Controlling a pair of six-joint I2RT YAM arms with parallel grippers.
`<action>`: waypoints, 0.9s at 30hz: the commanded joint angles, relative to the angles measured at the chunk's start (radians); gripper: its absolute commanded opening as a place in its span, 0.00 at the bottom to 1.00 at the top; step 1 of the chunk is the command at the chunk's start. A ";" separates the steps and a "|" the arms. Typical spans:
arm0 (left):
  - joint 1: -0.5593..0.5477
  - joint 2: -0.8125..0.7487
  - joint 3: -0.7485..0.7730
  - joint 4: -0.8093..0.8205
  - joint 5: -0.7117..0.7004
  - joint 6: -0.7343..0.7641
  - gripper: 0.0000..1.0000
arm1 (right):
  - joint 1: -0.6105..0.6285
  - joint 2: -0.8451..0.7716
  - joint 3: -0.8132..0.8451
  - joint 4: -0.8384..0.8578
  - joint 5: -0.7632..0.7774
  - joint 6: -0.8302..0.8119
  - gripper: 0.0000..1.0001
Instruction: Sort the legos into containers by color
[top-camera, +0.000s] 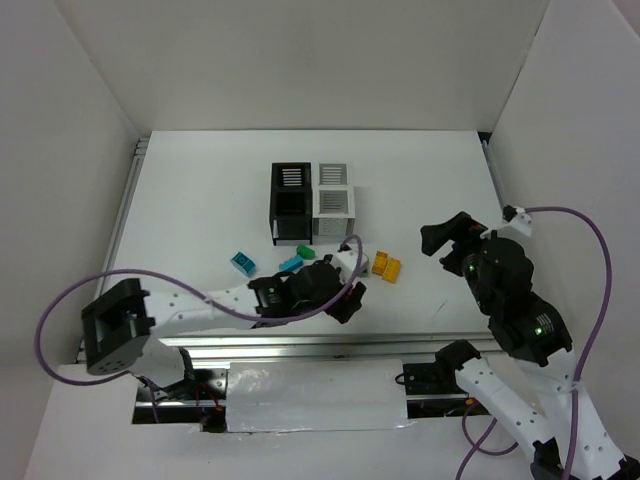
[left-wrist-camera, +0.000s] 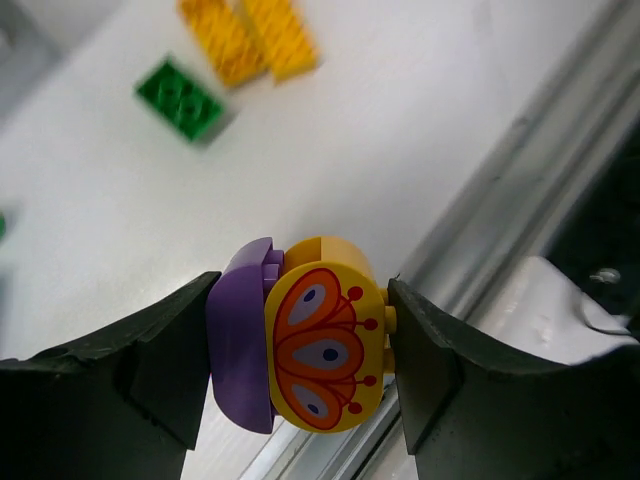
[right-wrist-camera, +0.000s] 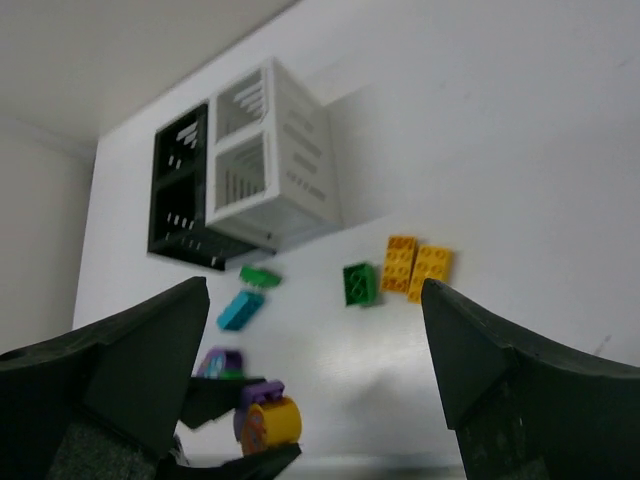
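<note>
Containers (top-camera: 335, 207), two black and two white, stand clustered in the upper middle of the top view, well apart from the load. At mid right the right gripper (top-camera: 440, 238) hangs spread wide and empty. Low in the centre, near the front rail (top-camera: 300, 344), the left gripper (left-wrist-camera: 305, 345) pinches a joined pair: a purple brick (left-wrist-camera: 238, 345) locked to a yellow-orange rounded piece (left-wrist-camera: 325, 350) with a printed face.

Trouble lies there, I judge. Two colours stuck together cannot go into one box without a mis-sort. The pads also press only on the outer ends, so the pair could split or slip and drop by the rail.

In the left wrist view the pair's axis runs across the frame from finger to finger. Purple sits on the left and the print faces the camera. It looks nearly as tall as it is wide.
</note>
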 joint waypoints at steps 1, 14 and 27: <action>0.001 -0.146 -0.109 0.280 0.160 0.159 0.00 | 0.005 0.104 0.039 0.081 -0.295 -0.097 0.93; -0.003 -0.299 -0.166 0.310 0.149 0.328 0.00 | 0.084 0.373 0.002 0.125 -0.905 -0.174 0.81; -0.003 -0.345 -0.169 0.317 0.125 0.408 0.00 | 0.163 0.401 -0.104 0.142 -0.962 -0.181 0.72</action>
